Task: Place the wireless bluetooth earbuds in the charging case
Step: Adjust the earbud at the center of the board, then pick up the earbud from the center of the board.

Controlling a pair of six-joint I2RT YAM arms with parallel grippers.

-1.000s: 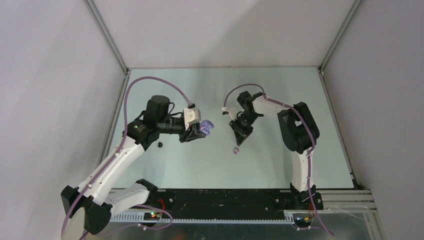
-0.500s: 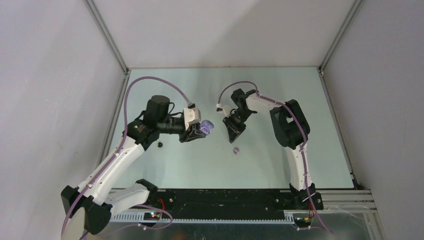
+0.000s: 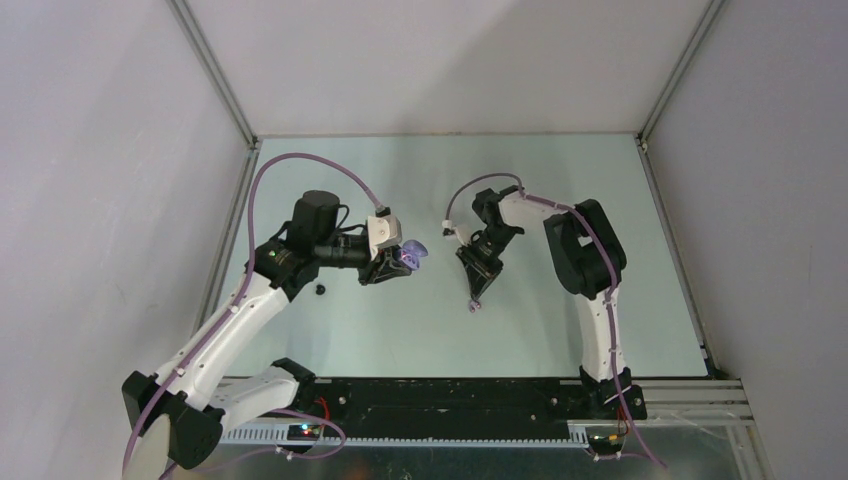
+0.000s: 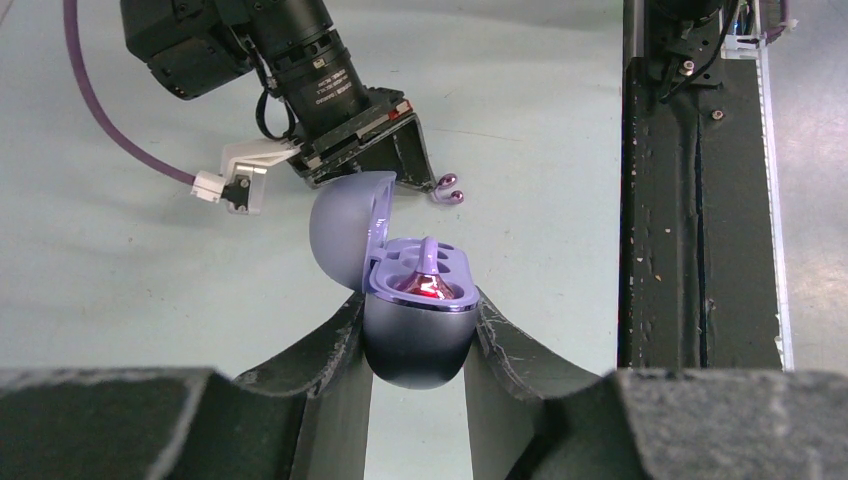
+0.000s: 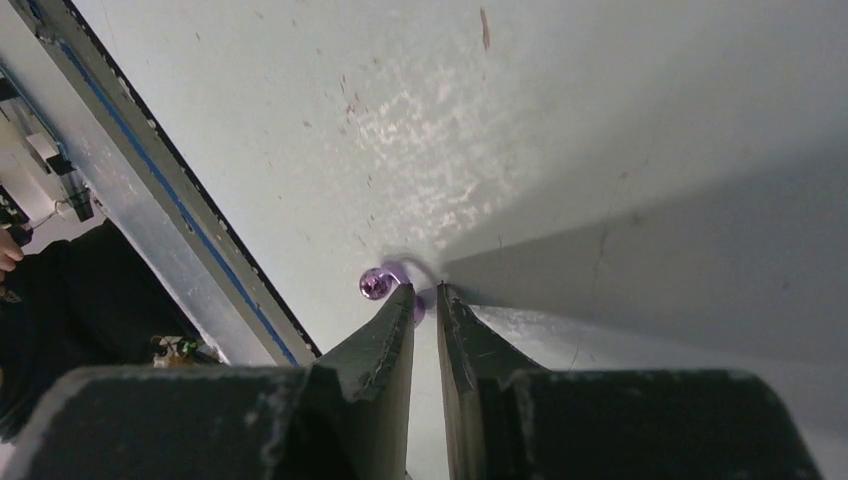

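My left gripper [image 3: 398, 260] is shut on the dark lower half of the pale purple charging case [image 4: 416, 345] and holds it above the table, lid [image 4: 350, 228] open. One purple earbud [image 4: 432, 284] sits in the case beside a red glow. A second purple earbud [image 5: 376, 283] lies on the table. My right gripper [image 5: 425, 296] points down at it, its narrow jaws nearly shut at the bud, not gripping it. From above, that bud [image 3: 473, 304] shows at the right fingertips. In the left wrist view it [image 4: 448, 194] lies beside the right fingers.
A small black object [image 3: 320, 289] lies on the table near the left arm's elbow. The black base rail [image 3: 440, 395] runs along the near edge. Aluminium frame posts and grey walls enclose the table on three sides.
Half a second ago the right gripper was lifted off, with the purple bud left on the table. It has come back down onto the bud. The left arm and case have not moved.
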